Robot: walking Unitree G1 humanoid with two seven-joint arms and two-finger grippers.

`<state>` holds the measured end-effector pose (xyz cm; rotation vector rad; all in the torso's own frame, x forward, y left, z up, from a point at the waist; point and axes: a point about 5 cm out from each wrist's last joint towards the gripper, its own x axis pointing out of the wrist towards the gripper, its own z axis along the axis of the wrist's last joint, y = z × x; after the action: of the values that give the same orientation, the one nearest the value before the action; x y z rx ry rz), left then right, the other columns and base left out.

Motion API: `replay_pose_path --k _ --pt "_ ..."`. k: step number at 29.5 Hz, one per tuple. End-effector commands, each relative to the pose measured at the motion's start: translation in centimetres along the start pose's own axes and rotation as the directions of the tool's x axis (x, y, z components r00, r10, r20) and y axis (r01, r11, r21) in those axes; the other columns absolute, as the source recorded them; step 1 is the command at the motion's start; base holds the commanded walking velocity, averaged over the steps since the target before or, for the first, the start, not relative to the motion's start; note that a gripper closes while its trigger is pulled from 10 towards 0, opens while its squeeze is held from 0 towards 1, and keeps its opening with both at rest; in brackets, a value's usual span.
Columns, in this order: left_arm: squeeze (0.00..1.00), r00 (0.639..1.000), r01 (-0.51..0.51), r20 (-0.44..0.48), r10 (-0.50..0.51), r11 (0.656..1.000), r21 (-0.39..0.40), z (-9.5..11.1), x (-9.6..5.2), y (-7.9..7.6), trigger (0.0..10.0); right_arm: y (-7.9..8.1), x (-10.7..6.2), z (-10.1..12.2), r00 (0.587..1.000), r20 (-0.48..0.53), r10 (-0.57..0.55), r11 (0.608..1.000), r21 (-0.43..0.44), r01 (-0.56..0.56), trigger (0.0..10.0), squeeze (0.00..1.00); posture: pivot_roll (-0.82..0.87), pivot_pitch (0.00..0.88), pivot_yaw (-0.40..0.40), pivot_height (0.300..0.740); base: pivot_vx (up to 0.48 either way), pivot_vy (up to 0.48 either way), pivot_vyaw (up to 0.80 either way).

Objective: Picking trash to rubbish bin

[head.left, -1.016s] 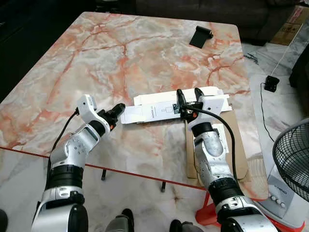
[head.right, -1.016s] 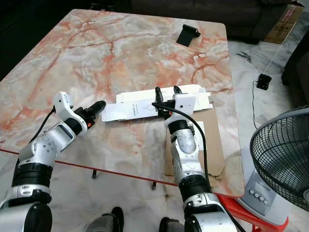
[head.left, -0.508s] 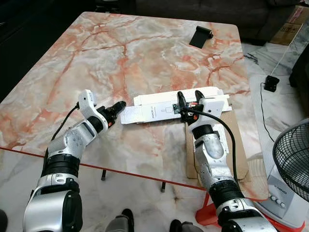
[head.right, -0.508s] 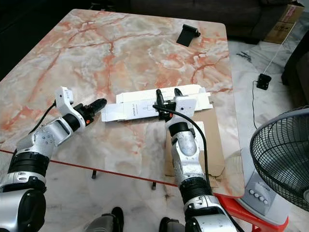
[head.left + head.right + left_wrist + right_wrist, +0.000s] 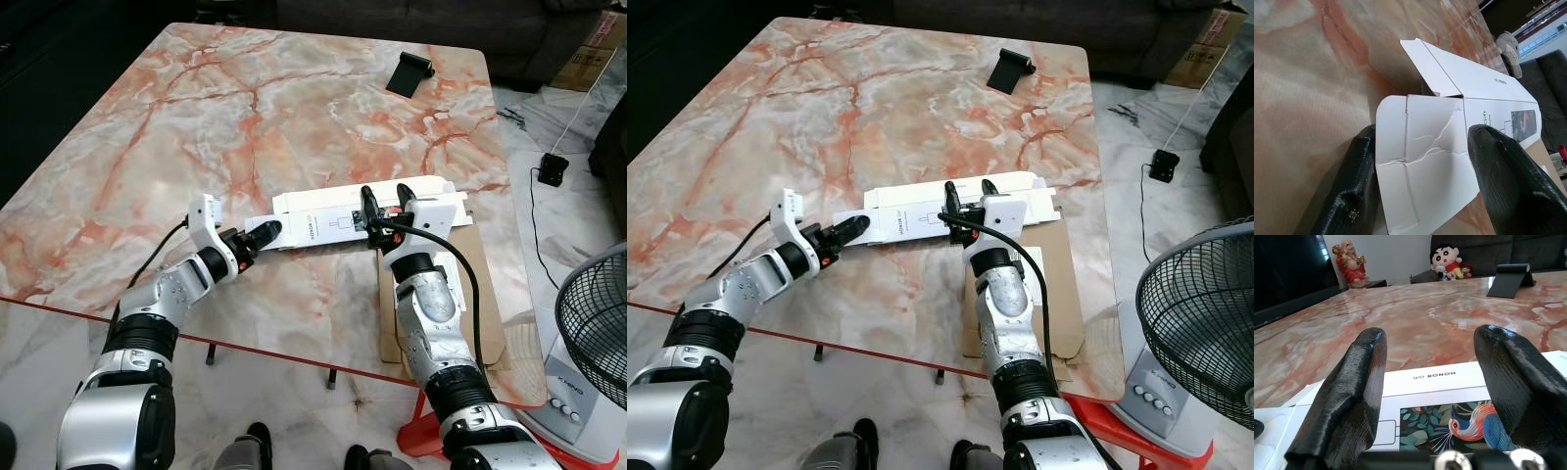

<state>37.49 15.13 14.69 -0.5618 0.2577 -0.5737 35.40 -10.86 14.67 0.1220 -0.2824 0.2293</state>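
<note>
Marble worktop (image 5: pixel 196 127), pink-veined, filling upper left and centre of frame; black stand (image 5: pixel 408 73) near its far edge. Flattened white carton (image 5: pixel 323 220) lying at centre of frame, printed side up. Left pincer (image 5: pixel 257 241) at the carton's left end flap, fingers (image 5: pixel 1503 196) spread either side of the creased flap, not clamped. Right pincer (image 5: pixel 383 203) over the carton's right part, fingers (image 5: pixel 1352 396) parted. Brown cardboard sheet (image 5: pixel 490 323) at lower right. Fan (image 5: pixel 598 323) at right edge.
</note>
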Motion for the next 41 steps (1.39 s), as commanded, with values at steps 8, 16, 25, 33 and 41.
replay_pose_path --k 8,16,25,33,41 --pt "0.0 0.997 0.052 -0.047 -0.053 0.999 -0.013 -1.4 0.7 -0.8 0.0 0.0 -0.1 0.1 1.0 0.001 -0.001 1.0 -0.001 0.001 10.0 0.0 0.06 0.209 0.0 0.74 0.0 0.0 0.0" --pt "0.0 0.997 0.072 -0.033 -0.073 0.997 -0.016 -1.6 0.5 -0.9 0.0 0.1 -0.1 0.0 1.0 -0.001 -0.001 1.0 0.003 0.001 10.0 0.0 0.06 0.206 0.003 0.74 0.0 0.0 0.0" --pt "0.0 0.994 0.106 -0.008 -0.106 0.994 -0.008 -1.4 0.0 -0.9 0.0 0.1 0.0 0.0 1.0 0.0 -0.005 1.0 0.006 0.005 10.0 0.0 0.06 0.204 0.005 0.74 0.0 0.0 0.0" --pt "0.0 0.991 0.123 0.047 -0.124 0.992 0.019 -0.9 -0.3 -1.3 0.0 0.2 0.1 0.0 1.0 0.001 -0.005 1.0 0.007 0.005 10.0 0.0 0.07 0.205 0.005 0.74 0.0 0.0 0.0" --pt "0.0 0.983 0.13 0.128 -0.13 0.991 0.009 -0.2 -1.0 -1.4 0.0 0.2 0.1 0.1 1.0 0.003 -0.004 1.0 0.007 0.004 10.0 0.0 0.07 0.203 0.003 0.74 0.0 0.0 0.0"
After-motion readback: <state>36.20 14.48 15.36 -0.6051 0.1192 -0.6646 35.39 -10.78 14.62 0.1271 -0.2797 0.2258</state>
